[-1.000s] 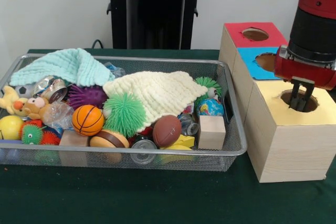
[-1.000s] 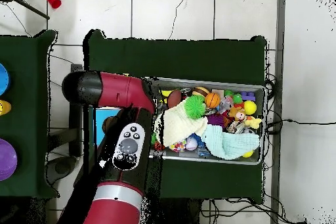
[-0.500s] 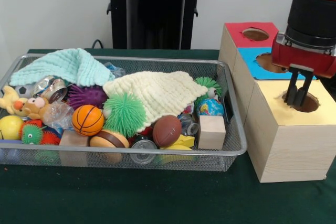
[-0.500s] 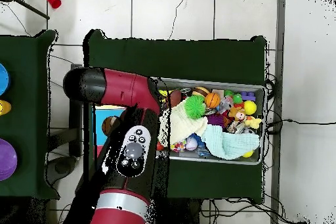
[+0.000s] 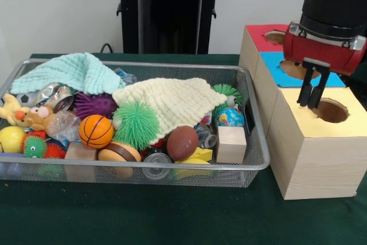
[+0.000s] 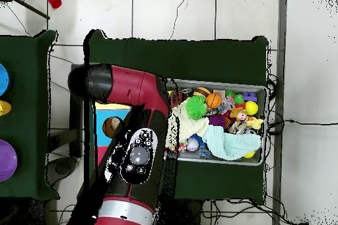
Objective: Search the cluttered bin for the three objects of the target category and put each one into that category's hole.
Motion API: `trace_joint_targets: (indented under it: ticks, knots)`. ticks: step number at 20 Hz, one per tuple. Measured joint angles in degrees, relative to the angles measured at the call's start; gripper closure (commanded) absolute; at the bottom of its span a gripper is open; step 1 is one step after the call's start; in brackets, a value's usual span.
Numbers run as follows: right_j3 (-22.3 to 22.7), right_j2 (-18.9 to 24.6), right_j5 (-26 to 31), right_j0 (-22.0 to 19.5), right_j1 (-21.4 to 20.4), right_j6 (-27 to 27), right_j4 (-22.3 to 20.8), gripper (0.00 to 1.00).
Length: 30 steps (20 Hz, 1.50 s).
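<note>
My gripper (image 5: 312, 97) was down inside the yellow hole (image 5: 331, 110) before. Now I have lifted it up and out, nearer the basket (image 5: 250, 136).

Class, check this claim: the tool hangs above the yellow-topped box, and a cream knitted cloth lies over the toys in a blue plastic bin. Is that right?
Not quite. The front view shows the bin is silver wire mesh, not blue plastic. The rest holds: the tool hangs above the yellow-topped box, and the cream knitted cloth lies over the toys.

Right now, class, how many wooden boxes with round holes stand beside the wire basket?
3, in a row: yellow-topped box nearest, blue-topped box behind it, red-topped box farthest.
</note>
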Motion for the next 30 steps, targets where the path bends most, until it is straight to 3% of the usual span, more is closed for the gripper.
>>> trace_joint_targets:
  ticks: [5,10,24,30]
  knots:
    - [-4.20,-2.66,7.36,-0.14,0.55,0.00,-1.06,1.00]
    - [-7.40,-3.67,10.28,-1.51,0.61,0.00,-3.56,1.00]
    - [-8.77,-3.75,9.75,-8.84,0.52,0.00,-10.14,1.00]
    - [-8.28,-3.76,9.60,-10.00,0.54,0.00,-11.34,1.00]
